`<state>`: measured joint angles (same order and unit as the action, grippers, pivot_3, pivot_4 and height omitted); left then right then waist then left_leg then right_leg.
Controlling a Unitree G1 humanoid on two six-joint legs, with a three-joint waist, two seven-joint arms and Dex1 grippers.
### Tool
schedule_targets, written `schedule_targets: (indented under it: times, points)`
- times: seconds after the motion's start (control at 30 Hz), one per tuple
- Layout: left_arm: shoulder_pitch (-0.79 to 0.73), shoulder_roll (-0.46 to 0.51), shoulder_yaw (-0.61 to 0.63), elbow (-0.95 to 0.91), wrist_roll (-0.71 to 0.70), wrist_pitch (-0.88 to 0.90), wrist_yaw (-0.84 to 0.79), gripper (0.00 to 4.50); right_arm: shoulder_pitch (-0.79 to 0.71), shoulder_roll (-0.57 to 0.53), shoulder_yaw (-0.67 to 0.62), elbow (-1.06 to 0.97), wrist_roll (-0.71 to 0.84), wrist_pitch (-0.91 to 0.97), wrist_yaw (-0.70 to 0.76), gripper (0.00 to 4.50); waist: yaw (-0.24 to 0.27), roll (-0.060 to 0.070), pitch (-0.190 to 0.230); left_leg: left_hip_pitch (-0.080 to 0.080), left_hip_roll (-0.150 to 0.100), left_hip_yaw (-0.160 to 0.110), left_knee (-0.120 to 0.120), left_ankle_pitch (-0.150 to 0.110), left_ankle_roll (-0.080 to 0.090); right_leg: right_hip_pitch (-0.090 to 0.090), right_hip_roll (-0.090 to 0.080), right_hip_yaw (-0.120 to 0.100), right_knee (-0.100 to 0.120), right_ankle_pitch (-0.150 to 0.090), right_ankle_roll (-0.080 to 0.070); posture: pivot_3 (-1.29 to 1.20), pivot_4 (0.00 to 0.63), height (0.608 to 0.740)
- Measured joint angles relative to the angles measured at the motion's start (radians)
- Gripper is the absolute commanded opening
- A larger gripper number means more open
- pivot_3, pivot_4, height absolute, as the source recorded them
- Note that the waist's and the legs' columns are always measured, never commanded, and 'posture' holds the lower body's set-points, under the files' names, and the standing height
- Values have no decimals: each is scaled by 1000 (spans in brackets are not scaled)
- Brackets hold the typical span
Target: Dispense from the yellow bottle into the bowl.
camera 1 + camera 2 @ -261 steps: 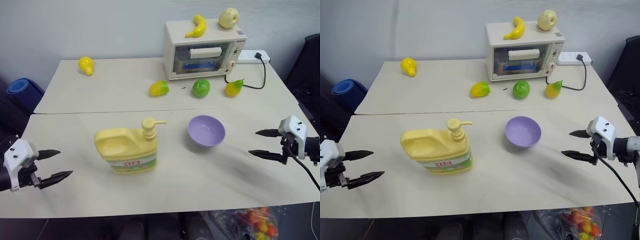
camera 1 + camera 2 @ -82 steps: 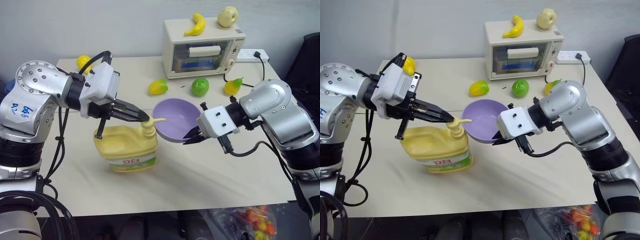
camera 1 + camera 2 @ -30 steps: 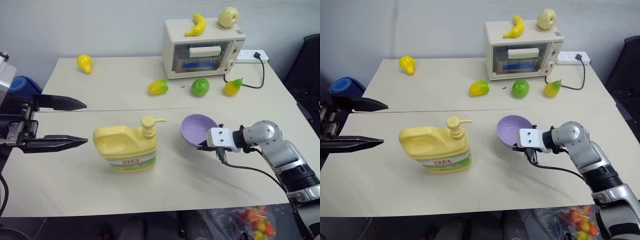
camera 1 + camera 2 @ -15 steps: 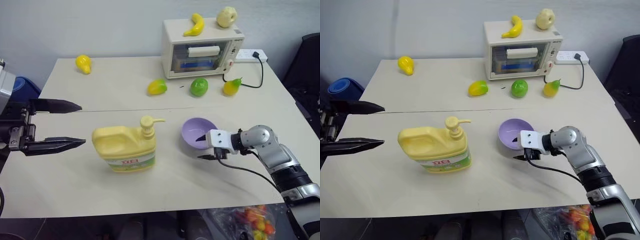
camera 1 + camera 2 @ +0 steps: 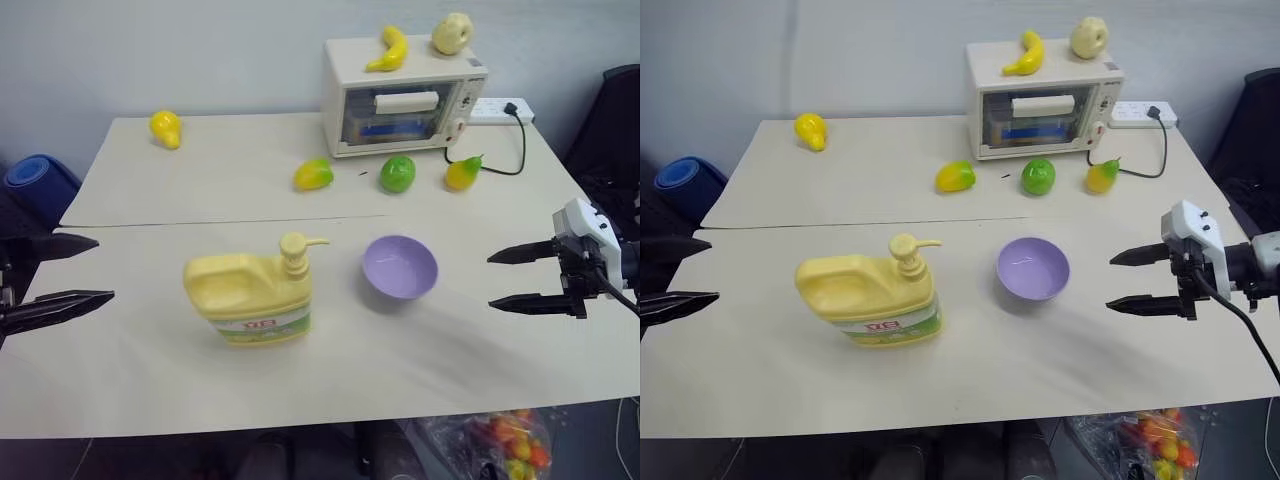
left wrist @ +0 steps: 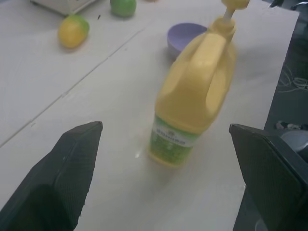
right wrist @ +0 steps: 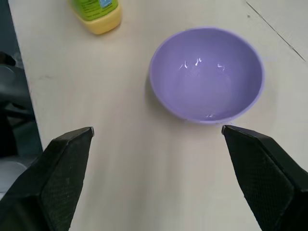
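The yellow bottle (image 5: 252, 297), a squat pale-yellow jug with a pump top, stands upright on the front table, its spout pointing toward the bowl. The lavender bowl (image 5: 399, 268) sits upright on the table just right of it, with small wet glints inside (image 7: 199, 63). My left gripper (image 5: 88, 270) hangs open at the far left edge, well clear of the bottle (image 6: 195, 94). My right gripper (image 5: 497, 280) is open at the far right, apart from the bowl, with nothing between its fingers.
A toaster oven (image 5: 402, 93) stands at the back with a banana (image 5: 388, 48) and an apple (image 5: 453, 32) on top. Toy fruits (image 5: 313, 174) lie in front of it, and a yellow pear (image 5: 165, 128) at the back left. A power strip (image 5: 499, 108) lies beside the oven.
My right gripper let go of the bowl, opened and drew back to the right; the bowl now stands level on the table. My left gripper moved further left, away from the bottle.
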<state>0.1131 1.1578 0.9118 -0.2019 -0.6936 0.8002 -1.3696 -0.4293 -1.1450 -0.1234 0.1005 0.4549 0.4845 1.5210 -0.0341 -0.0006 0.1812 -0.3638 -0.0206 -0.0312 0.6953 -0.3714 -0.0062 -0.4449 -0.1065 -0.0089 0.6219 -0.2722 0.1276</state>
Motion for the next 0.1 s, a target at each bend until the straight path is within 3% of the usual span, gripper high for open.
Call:
schedule_targets:
  times: [0.1]
  points:
    - [79, -42, 18, -4, 30, -34, -19, 4500, 3, 4, -10, -1, 7, 5, -21, 4463, 4, 0, 0, 6, 0, 5, -4, 0, 0, 1, 0, 5, -1, 0, 0, 0, 150, 740]
